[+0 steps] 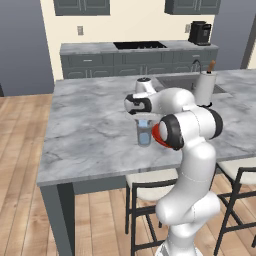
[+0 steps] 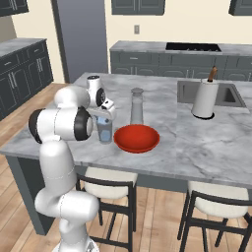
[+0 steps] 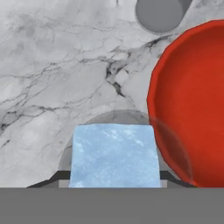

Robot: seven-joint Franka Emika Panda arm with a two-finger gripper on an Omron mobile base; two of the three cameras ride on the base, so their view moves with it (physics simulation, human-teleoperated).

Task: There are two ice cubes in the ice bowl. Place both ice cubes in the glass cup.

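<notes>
Pale-blue cube (image 3: pixel 113 155) is pinched in the gripper (image 3: pixel 114 181) right above the cup (image 2: pixel 104 130) by the worktop's near edge, with the bowl (image 2: pixel 137 139) beside it looking empty, so this seems the last drop.

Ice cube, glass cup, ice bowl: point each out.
ice cube (image 3: pixel 113 155), hand view, middle of its pale-blue face.
glass cup (image 2: pixel 104 132), right base view, its grey side wall.
ice bowl (image 2: pixel 137 138), right base view, bare red inside.
</notes>
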